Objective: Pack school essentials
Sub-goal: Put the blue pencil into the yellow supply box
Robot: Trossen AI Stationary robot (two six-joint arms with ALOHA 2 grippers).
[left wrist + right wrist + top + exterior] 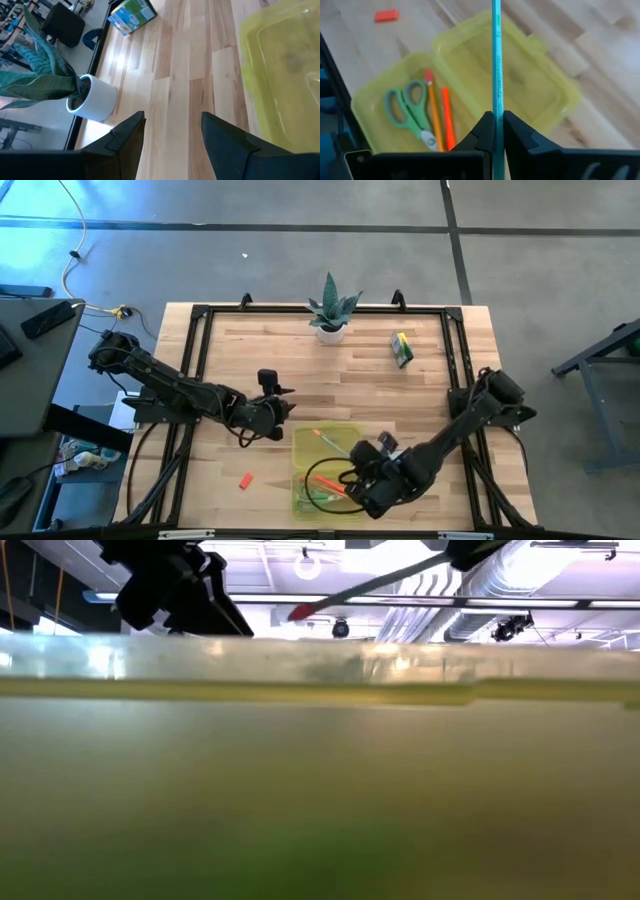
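Broadly, a pale wooden worktop (pixel 330 395) fills the high view, framed by black rails. On its near middle lies an opened translucent yellow-green case (pixel 520 80), two shallow halves side by side. The left arm reaches in from the left, its gripper (pixel 172 135) hovering over bare wood just beside the case, fingers (pixel 127 137) about half open and empty. The right arm comes in from the right; its gripper (pixel 496 131) hangs above the case with its fingers pressed together on a teal pencil (pixel 496 55), which stands up between them. At the far edge sits a potted spiky plant (pixel 331 310) in a white pot, and near it to the right a green-yellow crayon box (pixel 402 349), well apart from the case. Inside one half of the case lie green-handled scissors (pixel 407 112), beside them an orange pencil (pixel 434 117) and a red marker (pixel 448 118). A tiny red eraser (pixel 246 480) rests on the wood left of the case.
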